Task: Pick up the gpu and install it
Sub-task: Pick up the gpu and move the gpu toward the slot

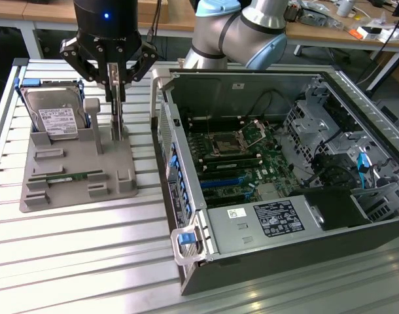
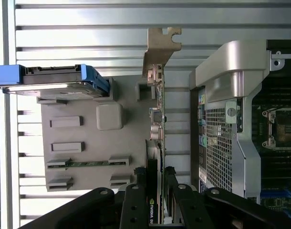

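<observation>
Gripping: gripper (image 1: 116, 98) fingers closed on the top edge of the gpu (image 2: 157, 124), seen in the wrist view.
Card location: standing upright on edge in the grey holder tray (image 1: 69, 186), beside the hard drive (image 1: 54, 118).
Step in hand: pick-up; card seemingly not yet lifted.
Next move calls for: a straight lift, then alignment over the open computer case (image 1: 265, 170).
</observation>
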